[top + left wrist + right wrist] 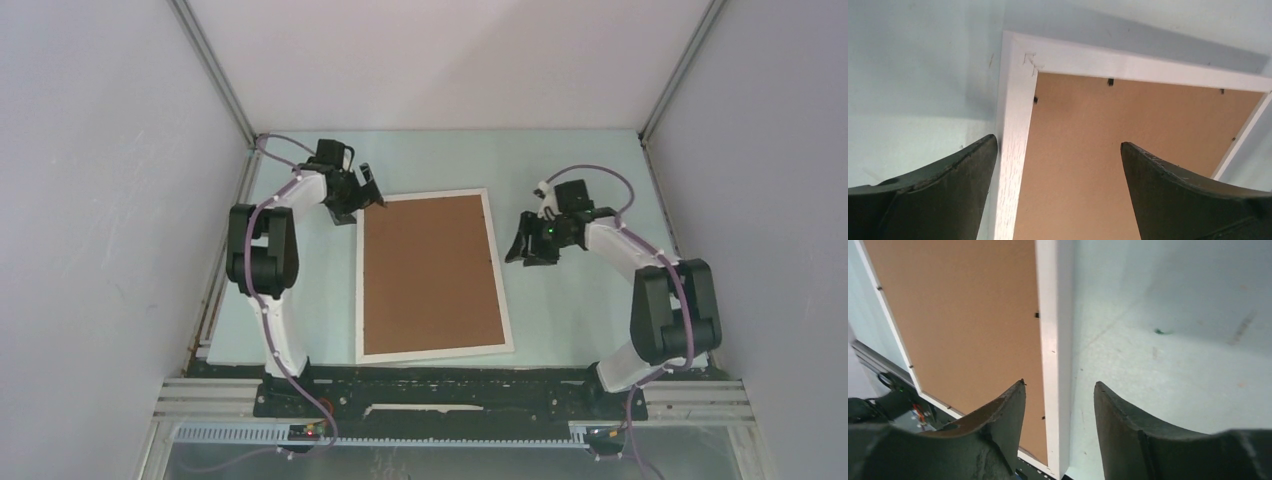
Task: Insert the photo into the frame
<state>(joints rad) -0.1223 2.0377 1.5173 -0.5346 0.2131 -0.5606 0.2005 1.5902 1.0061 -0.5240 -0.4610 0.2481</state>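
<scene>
The thin white frame (499, 270) lies flat in the middle of the table, back side up, with the brown backing board (430, 275) filling it. The photo is hidden or out of view. My left gripper (362, 195) is open and empty above the frame's far left corner. In the left wrist view, the gripper (1058, 141) has the frame's left rail (1015, 125) and the board (1108, 150) between its fingers. My right gripper (518, 245) is open and empty beside the frame's right edge. In the right wrist view, the gripper (1059, 384) has the white rail (1050, 330) between its fingers.
Grey enclosure walls stand to the left, right and back of the pale green table (570, 320). A black base bar with metal rails (450, 400) runs along the near edge. A small green mark (1159, 331) is on the table to the right of the frame.
</scene>
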